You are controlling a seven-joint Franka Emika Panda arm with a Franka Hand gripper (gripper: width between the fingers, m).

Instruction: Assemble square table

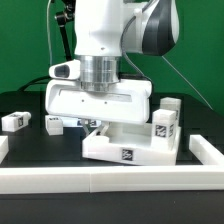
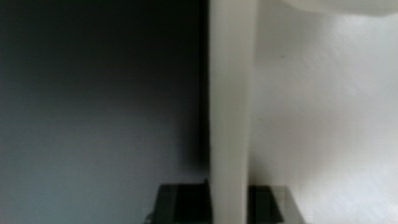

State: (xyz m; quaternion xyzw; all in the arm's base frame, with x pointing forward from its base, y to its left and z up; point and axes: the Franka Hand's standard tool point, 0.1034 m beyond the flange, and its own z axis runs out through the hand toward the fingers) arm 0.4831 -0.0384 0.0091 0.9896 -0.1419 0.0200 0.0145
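The claw (image 1: 100, 124) is closed narrow on the thin white rim (image 2: 231, 100) of the square table top (image 1: 128, 146). This top is on the black desk (image 1: 30, 142), just behind the white border wall (image 1: 100, 180). In the wrist view the rim passes between the dark fingertips (image 2: 178, 205). The first leg (image 1: 165, 122) stands by the top's corner on the exterior view's right. The second leg (image 1: 15, 121) and the third leg (image 1: 53, 123) lie apart on the exterior view's left.
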